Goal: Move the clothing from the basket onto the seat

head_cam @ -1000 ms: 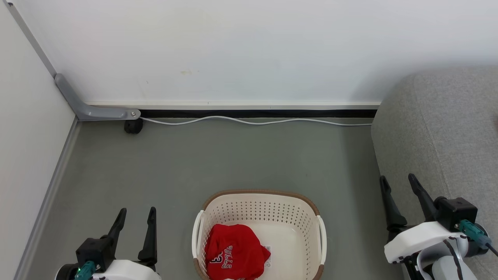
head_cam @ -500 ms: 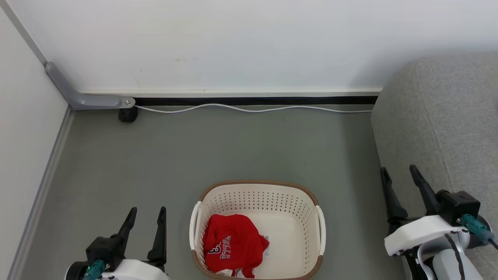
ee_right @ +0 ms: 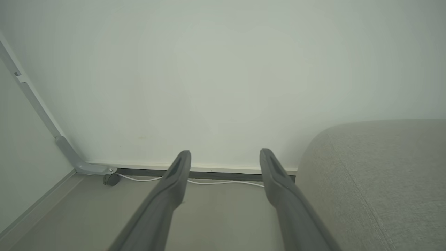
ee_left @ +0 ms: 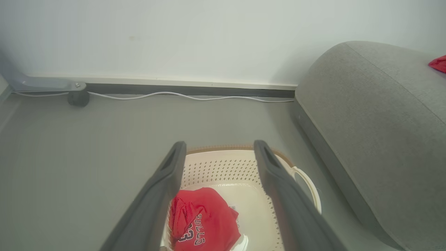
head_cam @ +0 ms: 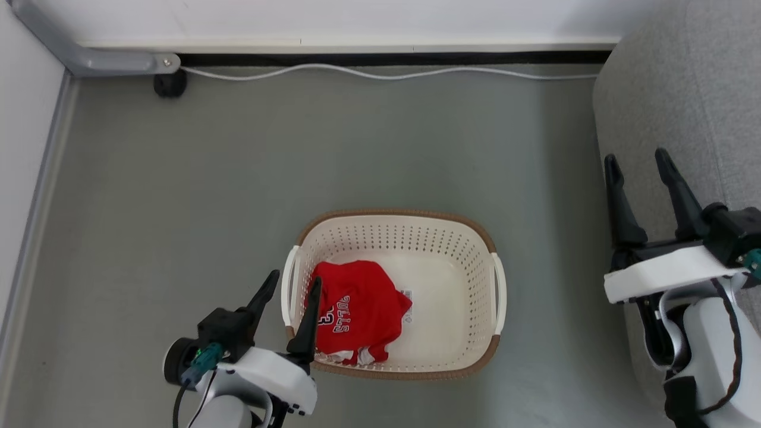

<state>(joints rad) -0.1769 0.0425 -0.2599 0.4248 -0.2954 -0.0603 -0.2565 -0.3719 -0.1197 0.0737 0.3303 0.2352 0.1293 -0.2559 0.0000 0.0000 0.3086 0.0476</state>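
Note:
The cream basket point(head_cam: 395, 238) stands on the grey floor, with red clothing point(head_cam: 357, 309), a jersey with white lettering, bunched in its left half. My left gripper point(head_cam: 293, 280) is open over the basket's left handle, one finger outside the wall and one above the jersey's edge. In the left wrist view the open left gripper point(ee_left: 219, 144) frames the basket point(ee_left: 223, 169) and the jersey point(ee_left: 205, 223). A scrap of red clothing point(ee_left: 439, 63) lies on the seat point(ee_left: 376, 122). My right gripper point(head_cam: 635, 157) hangs open and empty beside the grey seat point(head_cam: 684, 89); the right wrist view shows the right gripper point(ee_right: 224, 153) open, with the seat point(ee_right: 383, 174) to its right.
A white cable point(head_cam: 386, 72) runs along the wall's base. A black caster point(head_cam: 169, 83) and a grey bracket point(head_cam: 113, 59) sit in the far left corner. A white panel point(head_cam: 24, 148) bounds the left side. A paper label point(head_cam: 406, 297) lies on the basket's floor.
The head camera has tilted down, sliding the whole picture. My left gripper has moved right, from well left of the basket to over its left handle. Both grippers stay open.

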